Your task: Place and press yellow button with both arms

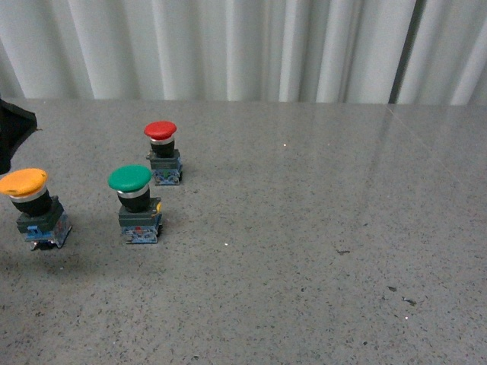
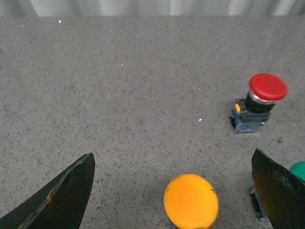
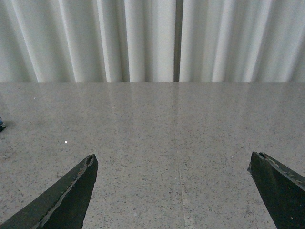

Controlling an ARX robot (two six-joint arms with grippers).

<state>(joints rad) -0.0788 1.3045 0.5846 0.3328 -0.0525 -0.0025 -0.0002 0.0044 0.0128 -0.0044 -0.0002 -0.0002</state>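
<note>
Left gripper (image 2: 172,153) sits nearest its wrist camera. Fingers spread wide, released, gripping nothing, touching nothing. Yellow button (image 2: 190,200) sits between the two fingers, its cap clear of both. Height above the cap is hard to judge from this angle; probably well above it.

Front view: the yellow button stands upright on the grey speckled table (image 1: 304,266) at 9 o'clock, close to the picture's edge. Green button (image 1: 137,201) just beside it at its 3 o'clock. Red button (image 1: 162,152) at the green one's 1 o'clock, farther back. Black shape at 10 o'clock on the picture's edge, likely part of the left arm (image 1: 11,133).

Handling, as judged: small rigid plastic unit, light. Wide cap over a narrower collar and block base, so top-heavy and apt to tip if nudged at the cap. Cap looks smooth and domed, and should sink when pushed, so a poor place to pinch. Best hold is across the flat sides of the block base, or at the collar under the cap. The green neighbour crowds one side, so one finger has little room.

Right gripper (image 3: 172,155): fingers equally wide apart, empty, over bare table, facing the pale curtain (image 3: 143,38). No button between them.
</note>
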